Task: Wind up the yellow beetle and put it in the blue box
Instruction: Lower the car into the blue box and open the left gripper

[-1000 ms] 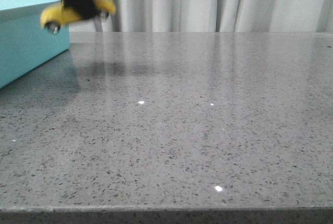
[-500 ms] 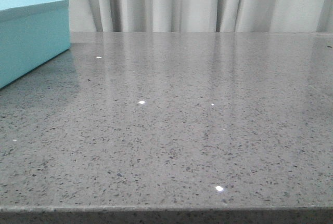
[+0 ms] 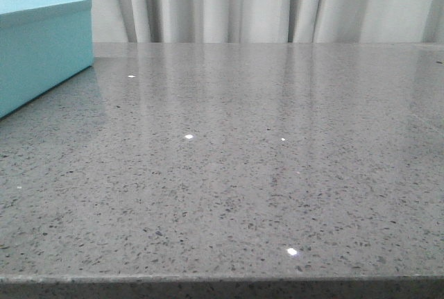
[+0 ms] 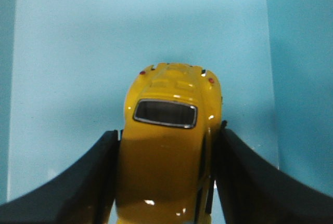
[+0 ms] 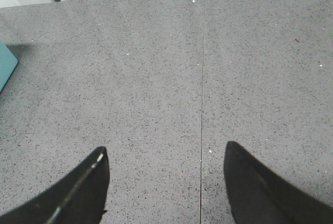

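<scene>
The blue box (image 3: 41, 49) stands at the far left of the grey table in the front view; no gripper and no car show there. In the left wrist view my left gripper (image 4: 166, 135) is shut on the yellow beetle (image 4: 169, 130), its black fingers (image 4: 93, 177) against both sides of the car. The car hangs over the box's pale blue inside floor (image 4: 78, 52), with darker blue walls (image 4: 302, 52) at the sides. In the right wrist view my right gripper (image 5: 165, 154) is open and empty above bare table. A corner of the blue box (image 5: 6, 65) shows at that view's edge.
The grey speckled table (image 3: 263, 160) runs to a front edge near the camera, with pale curtains (image 3: 277, 1) behind it. A thin seam (image 5: 202, 104) crosses the tabletop under my right gripper.
A few seconds ago my left gripper carried the yellow beetle past the box's near corner in the front view. It has since moved out of that view to the left.
</scene>
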`<state>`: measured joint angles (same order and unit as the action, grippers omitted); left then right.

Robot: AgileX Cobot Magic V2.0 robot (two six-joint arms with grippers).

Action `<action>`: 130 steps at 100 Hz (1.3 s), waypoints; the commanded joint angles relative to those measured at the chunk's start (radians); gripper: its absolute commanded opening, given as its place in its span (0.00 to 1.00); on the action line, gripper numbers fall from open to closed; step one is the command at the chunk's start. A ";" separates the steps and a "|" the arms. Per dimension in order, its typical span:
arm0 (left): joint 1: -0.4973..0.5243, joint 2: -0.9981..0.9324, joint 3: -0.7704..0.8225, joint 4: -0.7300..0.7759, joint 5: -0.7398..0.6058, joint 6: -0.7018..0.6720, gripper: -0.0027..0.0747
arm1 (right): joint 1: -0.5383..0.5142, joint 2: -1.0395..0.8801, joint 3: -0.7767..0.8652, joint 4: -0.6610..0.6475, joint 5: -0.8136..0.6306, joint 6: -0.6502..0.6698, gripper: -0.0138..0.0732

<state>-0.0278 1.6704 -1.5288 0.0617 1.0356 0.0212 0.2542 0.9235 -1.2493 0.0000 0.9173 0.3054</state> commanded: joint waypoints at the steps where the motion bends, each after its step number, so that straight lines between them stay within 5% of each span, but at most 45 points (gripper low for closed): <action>1: 0.003 -0.011 -0.027 0.006 -0.048 -0.009 0.20 | 0.000 -0.014 -0.027 0.000 -0.049 -0.008 0.71; 31: 0.003 0.041 -0.027 0.019 -0.048 -0.009 0.22 | 0.000 -0.014 -0.027 0.000 -0.044 -0.008 0.71; 62: 0.003 0.041 -0.027 0.019 -0.053 -0.009 0.56 | 0.000 -0.014 -0.027 0.000 -0.044 -0.008 0.71; 106: 0.003 -0.064 -0.029 0.000 -0.103 -0.034 0.56 | 0.000 -0.054 -0.018 -0.024 -0.077 -0.033 0.71; 130: 0.003 -0.240 -0.027 -0.043 -0.159 -0.034 0.54 | 0.000 -0.172 0.115 -0.064 -0.169 -0.040 0.71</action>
<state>-0.0278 1.5279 -1.5288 0.0350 0.9331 0.0000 0.2542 0.7967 -1.1568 -0.0381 0.8518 0.2768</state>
